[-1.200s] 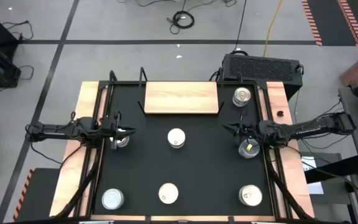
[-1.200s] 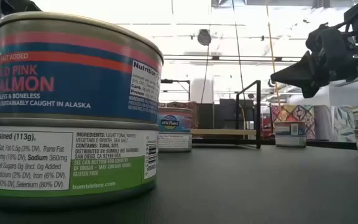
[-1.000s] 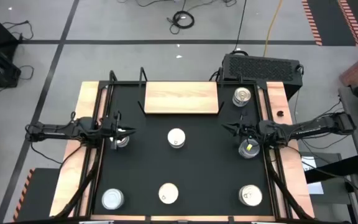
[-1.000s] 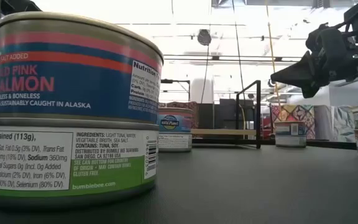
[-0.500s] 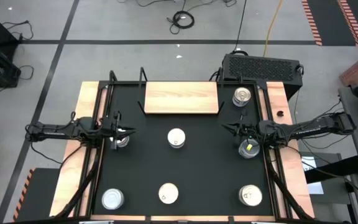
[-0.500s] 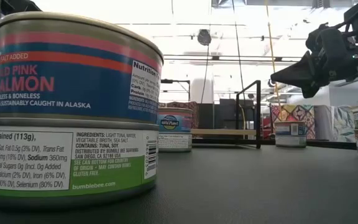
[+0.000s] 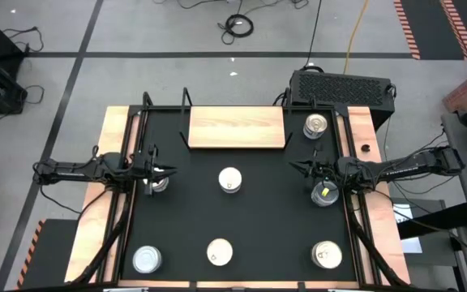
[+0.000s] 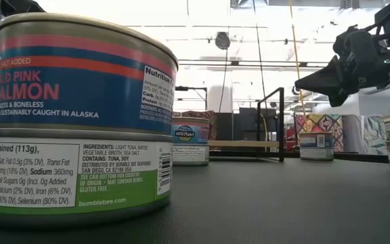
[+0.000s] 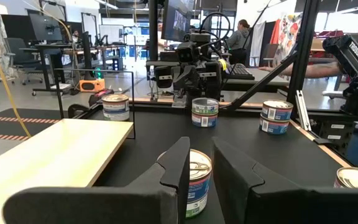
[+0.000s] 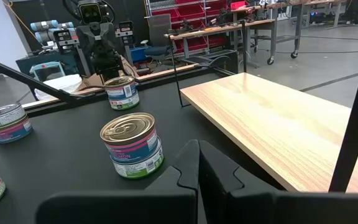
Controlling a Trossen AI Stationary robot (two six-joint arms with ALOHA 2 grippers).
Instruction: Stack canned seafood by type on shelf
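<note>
In the high view the shelf (image 7: 236, 127) is seen in the upper middle of the frame, with no tin on its board, and the canned seafood is spread over the black surface (image 7: 266, 219) below and beside it. The left gripper (image 7: 171, 171) is placed at the middle left of the frame, with a tin (image 7: 159, 183) directly under its tip; its fingers are held a little apart, and in the left wrist view nothing is seen clamped between them. The right gripper (image 7: 295, 168) is placed at the middle right, its fingers are pressed together, and a tin (image 7: 325, 194) lies just below its wrist. The tin with the white top (image 7: 229, 180) stands between the two tips, a little lower in the frame, and it seems about equally near to both. From each gripper the shelf lies toward the upper centre, and its long axis runs across the frame. It is judged that the left arm is better placed for a first pick, because a tin is already below its gripper.
</note>
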